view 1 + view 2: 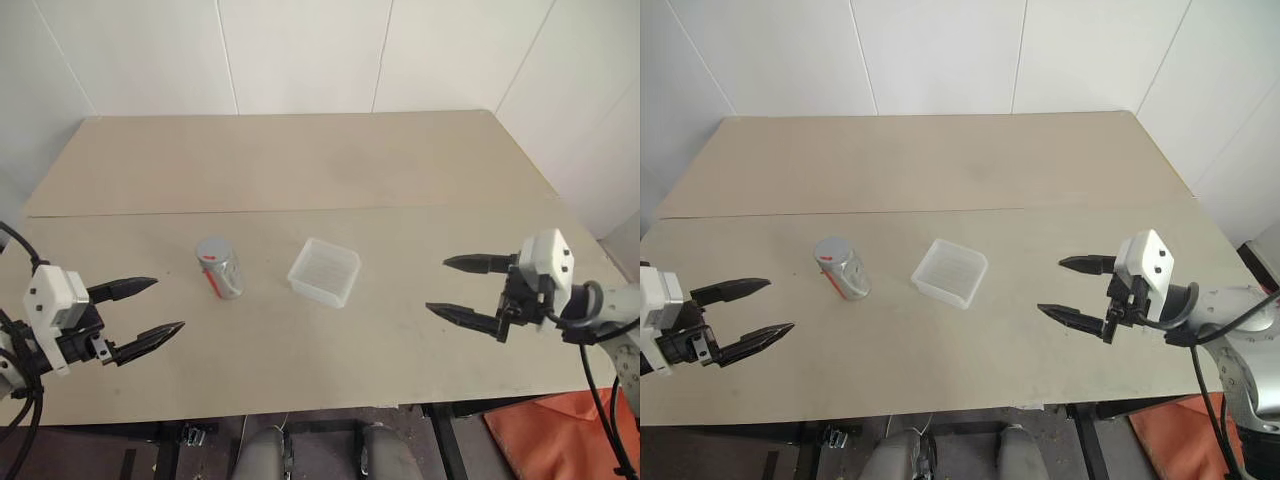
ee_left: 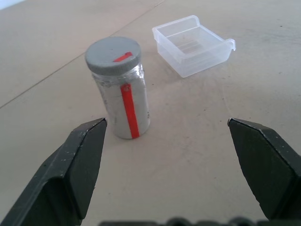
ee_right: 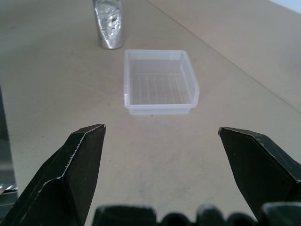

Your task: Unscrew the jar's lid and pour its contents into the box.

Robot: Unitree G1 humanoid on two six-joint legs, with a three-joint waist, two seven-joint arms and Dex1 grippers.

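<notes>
- Left wrist view: the jar [image 2: 120, 92] was seen standing upright on the table [image 1: 300, 160], its lid [image 2: 113, 54] seated on top, and the box [image 2: 194, 44] lay beyond it, open side up.
- The box was seen to hold nothing; ribbed lines showed across its translucent floor in the right wrist view.
- What the jar held could not be made out; its wall looked silvery and cloudy.
- The jar was marked by a red strip running down its side and a short red strip on the flat grey lid.
- The jar and the box were placed near the middle of the table's front half, just beside each other but apart, the jar toward the robot's left.
- The left gripper [image 1: 140, 314] was held near the table's front left edge with its jaws spread wide and nothing between them, its tips pointed toward the jar and well apart from it.
- The right gripper [image 1: 460, 287] was held toward the right edge, its jaws likewise spread and bare, aimed at the box from a distance.
- Bare tabletop lay between each gripper and the two containers, and the far half of the table was left open up to the white wall [image 1: 300, 50].
- A seam [image 1: 300, 210] was seen crossing the table behind the containers.
</notes>
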